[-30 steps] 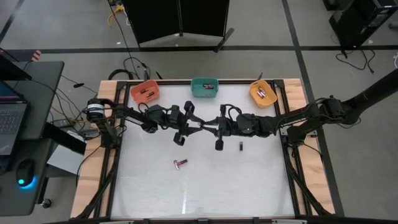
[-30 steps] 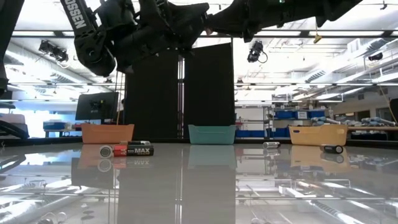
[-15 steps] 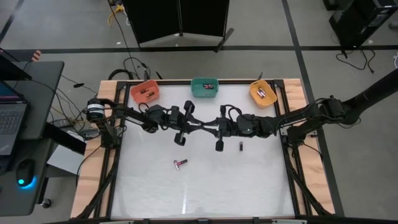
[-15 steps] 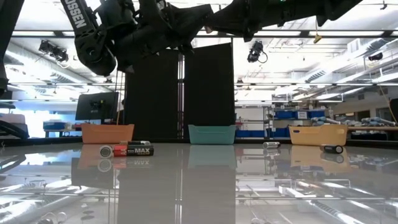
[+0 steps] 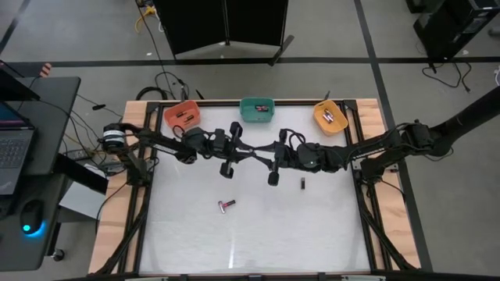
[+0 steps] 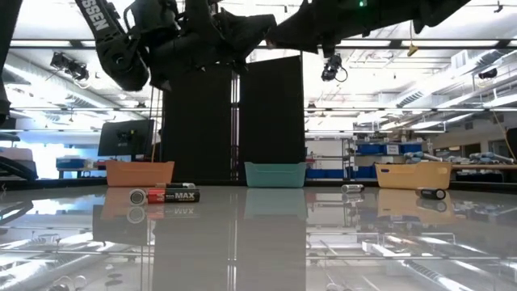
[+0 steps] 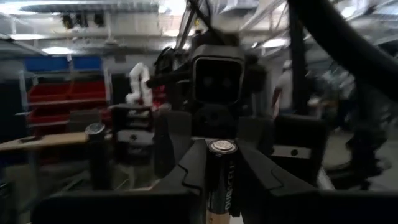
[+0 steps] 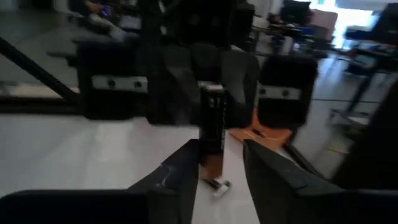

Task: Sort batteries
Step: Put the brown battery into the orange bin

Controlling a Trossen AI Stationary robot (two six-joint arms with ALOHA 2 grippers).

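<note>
High above the table's middle my two grippers meet tip to tip. My left gripper (image 7: 221, 158) (image 5: 247, 154) is shut on a black-and-copper battery (image 7: 219, 180) (image 8: 211, 130). My right gripper (image 8: 219, 163) (image 5: 263, 157) is open. Its fingers stand on either side of the battery's copper lower end, and a gap shows on one side. A red battery (image 5: 226, 205) (image 6: 166, 195) and a dark battery (image 5: 303, 183) lie on the table. My left gripper pinches the battery's black upper part (image 8: 211, 99) between its two fingers (image 7: 189, 171). The fingers come about level from the table's left side and lie across the battery. The battery stands roughly upright, copper end (image 8: 211, 163) down, lifted clear of the table.
Along the far edge stand an orange bin (image 5: 181, 116), a teal bin (image 5: 257, 109) and a yellow bin (image 5: 330, 117), each with small things inside. In the low view, small batteries (image 6: 351, 188) (image 6: 432, 193) lie toward the far right. The near quarter of the table (image 5: 258, 242) is bare.
Both grippers have stayed tip to tip above the table's middle, each wrist turning slightly. The batteries on the table have not moved.
</note>
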